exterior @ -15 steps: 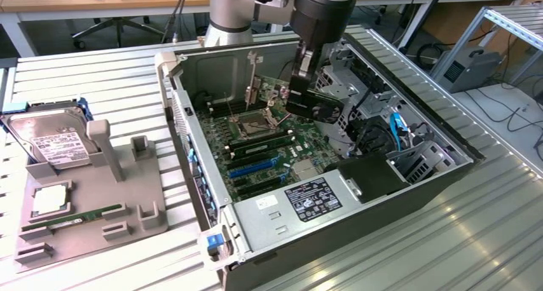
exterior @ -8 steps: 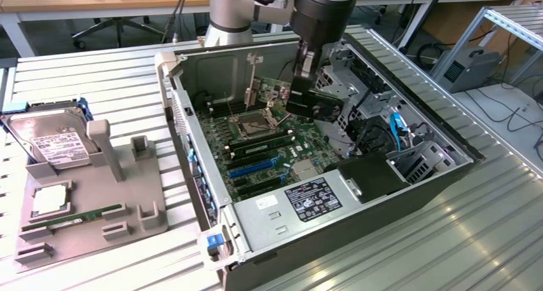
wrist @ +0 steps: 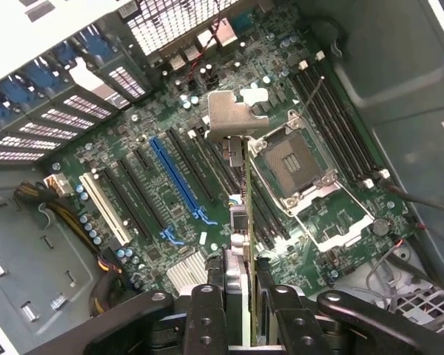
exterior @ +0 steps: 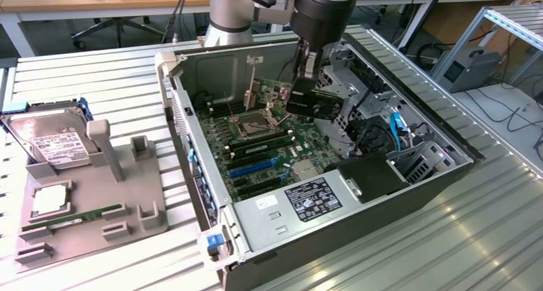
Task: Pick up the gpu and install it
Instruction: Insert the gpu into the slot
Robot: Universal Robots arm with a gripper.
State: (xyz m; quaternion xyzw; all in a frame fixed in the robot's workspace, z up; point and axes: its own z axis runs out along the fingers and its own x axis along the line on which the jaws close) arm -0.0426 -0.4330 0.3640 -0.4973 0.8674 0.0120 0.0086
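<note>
At about nine o'clock in the exterior view, a grey holder is sitting on the slatted metal table. It is carrying a silver hard drive at its ten o'clock end, a square processor chip near the middle and a narrow green RAM stick at its six o'clock edge.

In the centre, an open computer case is lying on its side with the motherboard facing up. The CPU socket is sitting toward the board's twelve o'clock end. A grey power supply with a black label is filling the case's six o'clock corner.

The arm is reaching down from twelve o'clock into the case. The gripper is clamping the gpu, which is hanging on edge over the motherboard, just beside the CPU socket at its three o'clock side. The black fan block is facing the power supply.

In the wrist view, the gripper is closing its two black fingers on either face of the gpu. The card is showing edge-on there, with its silver end bracket at the far end. It is hovering between the long blue slot and the CPU socket. I cannot tell whether its lower edge is touching any slot.

At three o'clock in the exterior view, a blue cable is running down inside the case.
</note>
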